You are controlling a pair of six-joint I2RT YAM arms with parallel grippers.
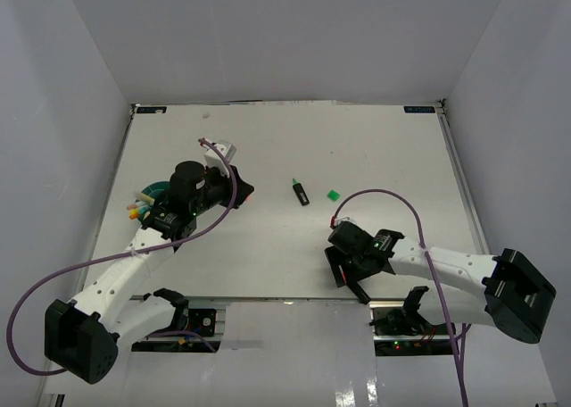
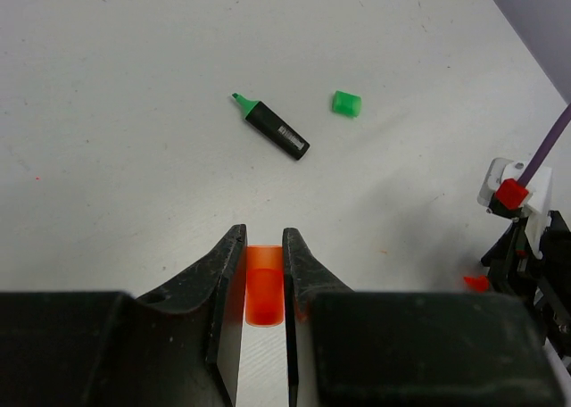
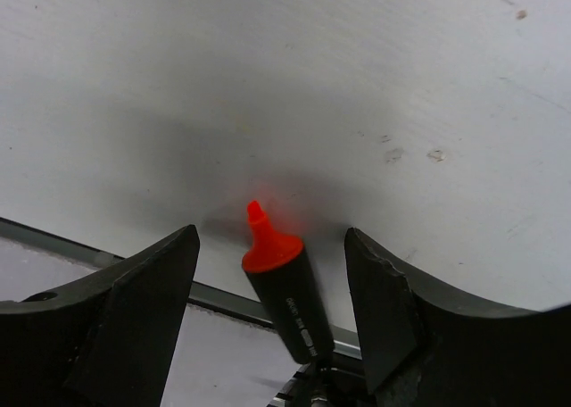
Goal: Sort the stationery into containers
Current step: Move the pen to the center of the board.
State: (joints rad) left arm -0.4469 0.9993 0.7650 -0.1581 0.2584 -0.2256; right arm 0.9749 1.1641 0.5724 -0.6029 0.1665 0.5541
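**Orange marker loose at the table's near edge, its cap in the other arm**

Left gripper [image 2: 263, 239]: jaws nearly closed, pinching the orange cap [image 2: 264, 291] between the pads. Right gripper [image 3: 272, 237]: jaws wide apart, holding nothing. The uncapped orange marker [image 3: 287, 300] sat in the gap between them and touched neither finger.

Risks, as judged:
- The marker lay close to the near edge of the table [image 1: 268, 139]. An off-centre close could nudge it over the edge.
- Its wet tip was bare and could streak the surface if dragged.
- The cap is small and slick. A shallow pinch could let it squirt out during transfer.

View differences:
- Only the overhead view showed the teal tub [image 1: 153, 190], tucked behind the left arm, with coloured pen ends [image 1: 138, 212] at its side. Which compartment they were in could not be told.
- Only the wrist views clearly showed the cap and the orange marker, which the arms partly hid from overhead.
- The left wrist view gave the clearest look at the green marker [image 2: 272, 128], uncapped, with the green cap [image 2: 346, 103] near it but apart, mid-table.
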